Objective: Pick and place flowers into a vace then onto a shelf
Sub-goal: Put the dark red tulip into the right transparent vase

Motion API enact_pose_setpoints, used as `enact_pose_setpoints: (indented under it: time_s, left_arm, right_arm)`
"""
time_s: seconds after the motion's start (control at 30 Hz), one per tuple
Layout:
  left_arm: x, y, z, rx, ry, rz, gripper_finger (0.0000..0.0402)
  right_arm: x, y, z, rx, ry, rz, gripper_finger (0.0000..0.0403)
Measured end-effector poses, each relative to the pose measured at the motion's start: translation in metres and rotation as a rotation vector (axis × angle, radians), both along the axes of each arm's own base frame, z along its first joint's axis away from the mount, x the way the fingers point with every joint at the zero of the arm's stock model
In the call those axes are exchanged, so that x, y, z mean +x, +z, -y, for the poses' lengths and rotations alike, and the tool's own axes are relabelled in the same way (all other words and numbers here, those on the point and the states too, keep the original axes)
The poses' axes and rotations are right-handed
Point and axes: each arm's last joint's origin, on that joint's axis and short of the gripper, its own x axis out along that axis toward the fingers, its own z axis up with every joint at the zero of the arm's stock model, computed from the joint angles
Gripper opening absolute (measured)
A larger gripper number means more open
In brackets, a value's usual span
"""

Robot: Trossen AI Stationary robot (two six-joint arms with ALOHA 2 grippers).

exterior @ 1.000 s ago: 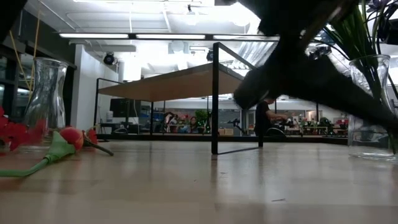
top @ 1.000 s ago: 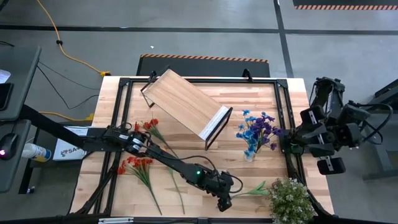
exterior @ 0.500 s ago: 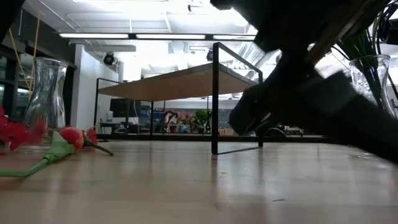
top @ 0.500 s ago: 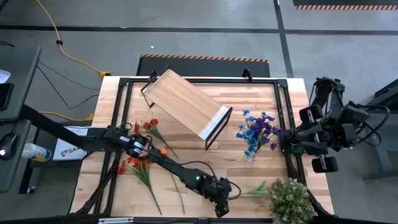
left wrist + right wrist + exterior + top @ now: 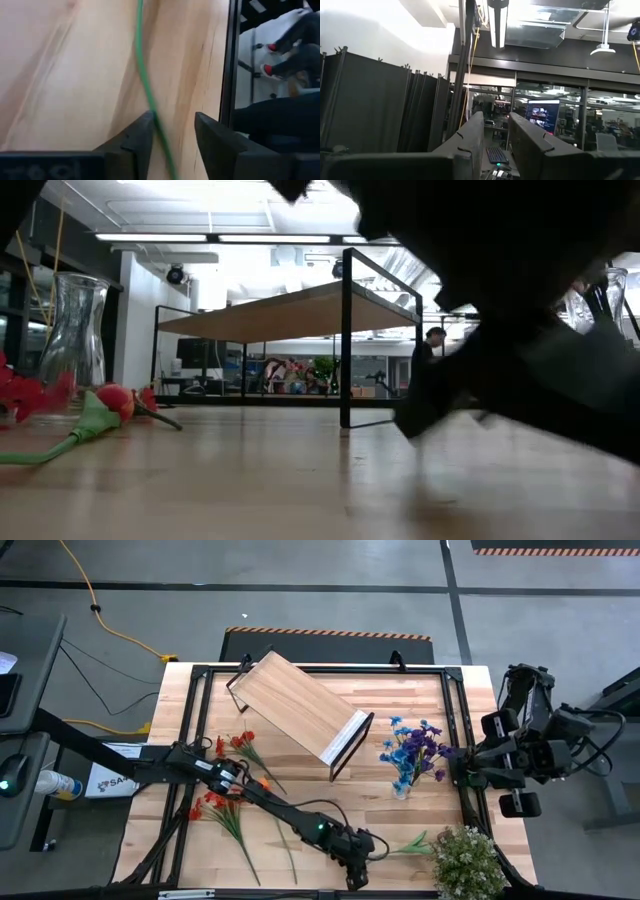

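Left gripper low over the tabletop, fingers parted astride a green stem, stem running lengthwise between them, not yet clamped.

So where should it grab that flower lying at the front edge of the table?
On the thin green stem, from straight above. The flower lies flat on the table, so only a pinch across its stem works. The left pincer is open, one finger on each side of the stem.
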Motion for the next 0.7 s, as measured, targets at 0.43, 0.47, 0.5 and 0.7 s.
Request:
enact_pose_setpoints:
  time_s: [0.43,0.47,0.5,0.7]
  left_arm:
    - [-0.002,-0.009,-0.002,0.016,0.051,-0.069,0.0155]
    - [-0.003,-0.01,-0.002,0.02,0.05,-0.073,0.0151]
    - [-0.003,-0.01,-0.002,0.024,0.047,-0.074,0.0148]
    - [-0.004,-0.011,-0.003,0.043,0.038,-0.078,0.0129]
  right_arm:
    - [0.0,0.0,0.0,0.003,-0.008,-0.008,0.0083]
    - [0.0,0.0,0.0,0.003,-0.007,-0.008,0.0083]
    - [0.0,0.0,0.0,0.003,-0.007,-0.008,0.0083]
    - [0.0,0.0,0.0,0.001,-0.008,-0.008,0.0083]
